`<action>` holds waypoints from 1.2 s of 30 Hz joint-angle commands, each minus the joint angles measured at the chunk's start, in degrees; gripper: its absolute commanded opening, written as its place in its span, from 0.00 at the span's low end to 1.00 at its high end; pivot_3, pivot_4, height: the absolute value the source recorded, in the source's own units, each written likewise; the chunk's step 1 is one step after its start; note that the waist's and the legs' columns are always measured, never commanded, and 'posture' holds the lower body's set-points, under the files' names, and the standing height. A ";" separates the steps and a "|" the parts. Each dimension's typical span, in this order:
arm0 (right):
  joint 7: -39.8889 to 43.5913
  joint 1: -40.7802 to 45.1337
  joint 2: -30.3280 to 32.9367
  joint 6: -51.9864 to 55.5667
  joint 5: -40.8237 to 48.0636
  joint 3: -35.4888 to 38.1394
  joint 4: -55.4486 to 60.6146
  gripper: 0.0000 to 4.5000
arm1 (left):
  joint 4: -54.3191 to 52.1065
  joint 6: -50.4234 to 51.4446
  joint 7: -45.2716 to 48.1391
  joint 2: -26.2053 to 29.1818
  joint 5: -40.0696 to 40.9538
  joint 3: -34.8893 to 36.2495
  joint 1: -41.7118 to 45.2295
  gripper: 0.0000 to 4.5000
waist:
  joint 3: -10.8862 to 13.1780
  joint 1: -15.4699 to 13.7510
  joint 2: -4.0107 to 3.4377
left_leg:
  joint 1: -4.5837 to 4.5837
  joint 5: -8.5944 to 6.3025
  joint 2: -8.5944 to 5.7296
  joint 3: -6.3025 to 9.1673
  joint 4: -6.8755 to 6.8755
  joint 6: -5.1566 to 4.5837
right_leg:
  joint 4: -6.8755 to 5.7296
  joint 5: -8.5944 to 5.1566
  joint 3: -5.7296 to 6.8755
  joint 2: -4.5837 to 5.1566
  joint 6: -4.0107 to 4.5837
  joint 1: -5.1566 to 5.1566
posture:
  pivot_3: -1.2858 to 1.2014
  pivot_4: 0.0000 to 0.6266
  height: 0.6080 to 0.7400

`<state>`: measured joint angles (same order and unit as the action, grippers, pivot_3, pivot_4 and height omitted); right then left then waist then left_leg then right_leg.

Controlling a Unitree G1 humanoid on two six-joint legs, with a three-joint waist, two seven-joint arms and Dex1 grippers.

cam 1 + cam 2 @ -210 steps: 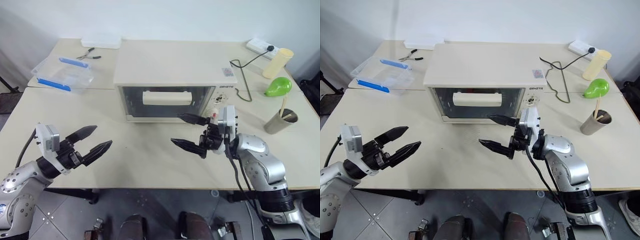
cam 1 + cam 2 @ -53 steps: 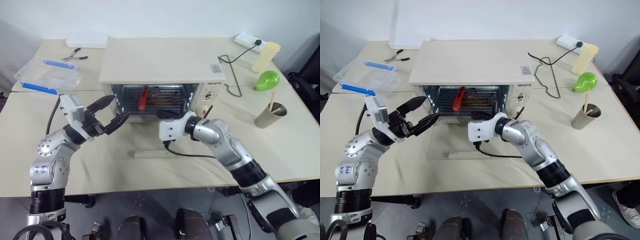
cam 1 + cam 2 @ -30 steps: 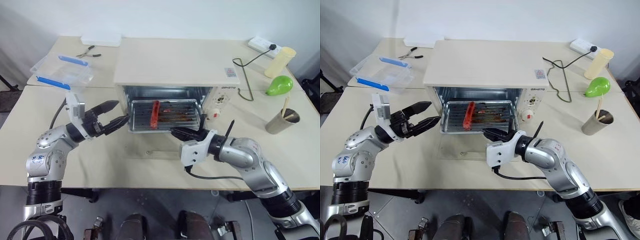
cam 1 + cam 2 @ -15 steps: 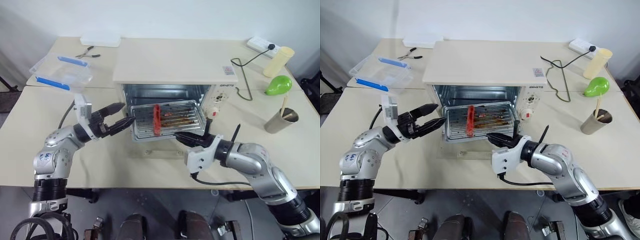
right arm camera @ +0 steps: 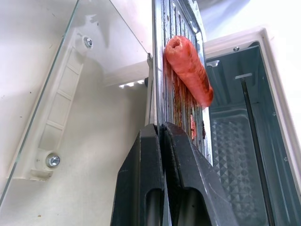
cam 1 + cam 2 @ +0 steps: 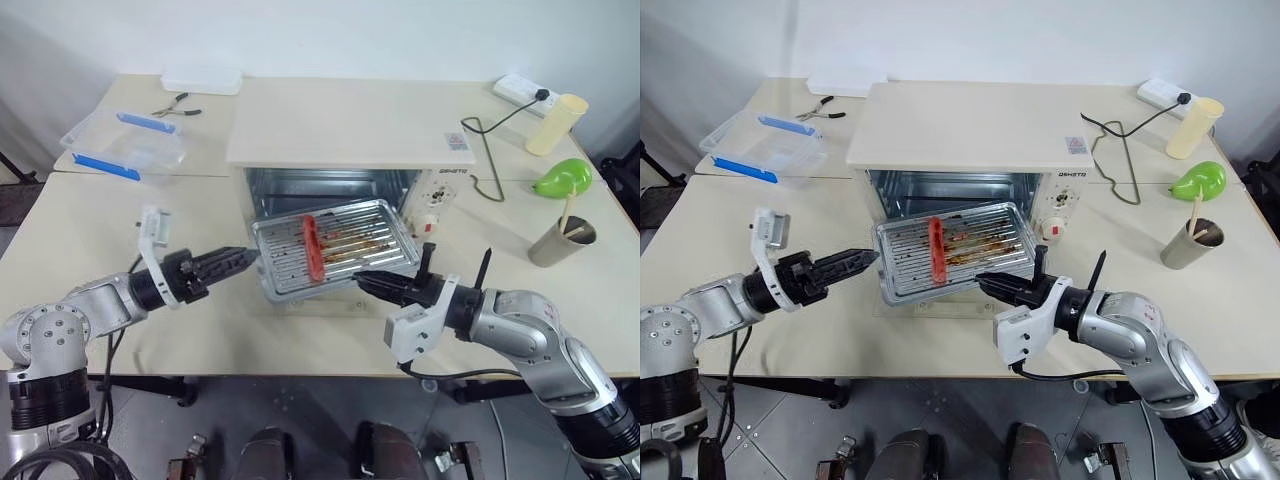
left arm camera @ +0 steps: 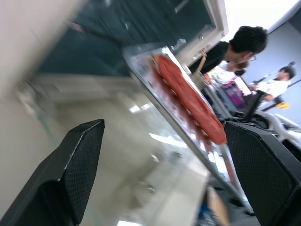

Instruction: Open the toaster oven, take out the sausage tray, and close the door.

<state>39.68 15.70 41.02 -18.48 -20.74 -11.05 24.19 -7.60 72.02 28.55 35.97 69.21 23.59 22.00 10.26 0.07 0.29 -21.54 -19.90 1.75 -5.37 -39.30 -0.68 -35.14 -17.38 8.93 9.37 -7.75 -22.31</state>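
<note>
Right gripper is clamping the near edge of the sausage tray, holding it out in front of the open toaster oven, above the lowered door. Sausage is lying on it. Left gripper is hovering just beside the tray's left edge, fingers spread apart, gripping nothing.

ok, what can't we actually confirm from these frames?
- Left wrist view: tray is motion-blurred, so its gap to the open left gripper is unclear.
- Head views: open door, clear glass under the tray; its edges are hard to trace.
- Head views: oven knob and label are too small to read.
- Right wrist view: right gripper hides the rim it pinches.
</note>
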 commanded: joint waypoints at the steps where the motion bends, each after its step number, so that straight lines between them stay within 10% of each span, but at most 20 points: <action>1: -0.08 1.92 -0.69 -1.26 1.37 0.00 1.34 0.02 | 0.29 4.44 -7.25 -0.75 4.91 1.12 1.48 0.95 | 0.00 0.07 0.00 | 0.01 0.00 0.00 -0.01 0.00 0.00 | 0.00 0.00 -0.01 0.00 0.00 0.00 | 0.52 0.24 1.00; 16: 1.47 3.71 -0.83 -3.04 3.60 -1.08 -0.16 0.01 | 6.44 3.79 -31.95 3.14 39.91 -6.03 -2.21 0.02 | -0.01 0.14 0.05 | 0.18 0.00 -0.01 0.04 0.01 0.01 | -0.08 0.00 -0.10 0.03 0.00 0.10 | 0.52 0.24 1.00; 23: 4.75 2.40 -1.15 1.81 10.27 0.07 0.50 0.01 | 7.22 1.70 -30.70 6.42 43.79 -7.04 -5.21 0.00 | -0.01 -0.08 0.05 | 0.36 0.00 -0.05 0.08 0.01 0.00 | 0.13 -0.01 -0.14 -0.01 0.02 0.39 | 0.52 0.24 1.00; 36: 13.14 -4.10 3.62 -0.62 30.16 7.36 -5.05 0.92 | 7.17 4.96 -18.44 15.82 43.79 6.86 -25.84 0.00 | -0.01 0.24 0.07 | 0.39 -0.03 -0.01 0.04 0.10 0.04 | 0.21 -0.03 -0.17 -0.08 0.04 0.38 | 0.52 0.24 1.00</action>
<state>51.53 12.38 43.43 -19.54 4.97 -7.02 20.85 0.78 76.87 6.36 50.99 112.10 24.95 -1.74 10.25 0.32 0.36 -21.15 -19.93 1.73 -5.36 -39.18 -0.65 -34.89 -17.40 8.72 9.30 -7.70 -21.93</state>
